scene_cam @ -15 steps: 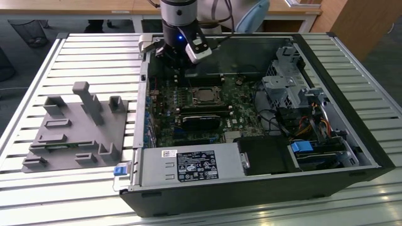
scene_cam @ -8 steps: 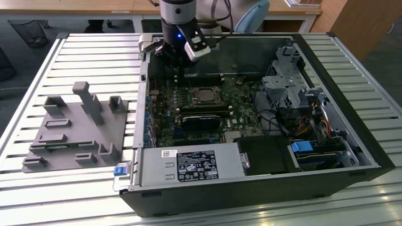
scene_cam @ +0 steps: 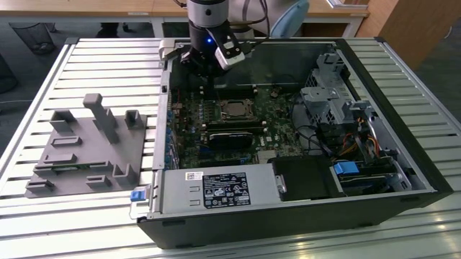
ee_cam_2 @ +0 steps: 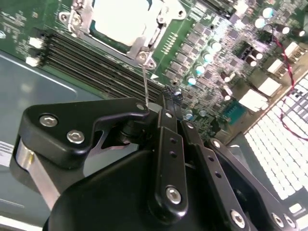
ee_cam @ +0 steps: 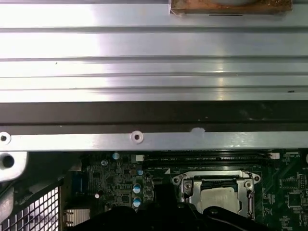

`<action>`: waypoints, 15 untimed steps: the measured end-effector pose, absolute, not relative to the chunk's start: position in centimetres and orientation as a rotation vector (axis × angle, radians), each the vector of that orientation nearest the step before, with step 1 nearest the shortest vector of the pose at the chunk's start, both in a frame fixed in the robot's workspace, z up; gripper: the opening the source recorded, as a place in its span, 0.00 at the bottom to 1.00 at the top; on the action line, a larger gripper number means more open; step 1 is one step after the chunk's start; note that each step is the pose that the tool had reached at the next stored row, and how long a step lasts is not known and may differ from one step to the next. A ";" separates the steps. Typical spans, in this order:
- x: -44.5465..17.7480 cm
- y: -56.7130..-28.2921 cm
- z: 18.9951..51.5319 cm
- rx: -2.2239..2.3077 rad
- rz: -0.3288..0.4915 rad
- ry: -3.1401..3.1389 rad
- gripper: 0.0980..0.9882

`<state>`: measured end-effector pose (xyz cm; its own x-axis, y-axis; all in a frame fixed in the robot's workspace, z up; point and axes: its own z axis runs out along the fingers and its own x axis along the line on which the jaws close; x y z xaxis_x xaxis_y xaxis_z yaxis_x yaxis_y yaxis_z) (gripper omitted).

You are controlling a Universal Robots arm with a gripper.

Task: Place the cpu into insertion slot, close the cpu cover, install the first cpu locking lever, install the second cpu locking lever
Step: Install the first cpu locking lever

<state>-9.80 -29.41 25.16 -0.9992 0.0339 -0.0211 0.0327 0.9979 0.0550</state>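
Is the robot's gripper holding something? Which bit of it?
It cannot be told for sure. The gripper is right at the free end of the thin cpu locking lever, but an actual hold isn't visible.

- The tool hangs inside the open computer case, above the green board.
- The cpu lies in the insertion slot.
- A grey fixture lies on the counter.
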 end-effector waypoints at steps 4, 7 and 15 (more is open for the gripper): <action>-8.6 -29.4 25.1 0.052 0.085 3.118 0.01; -7.4 -29.4 25.1 0.052 0.085 3.120 0.01; -5.6 -29.5 24.9 0.052 0.099 3.123 0.01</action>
<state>-5.63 -29.45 24.90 -0.9993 0.0340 -0.0154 0.0329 0.9974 0.0634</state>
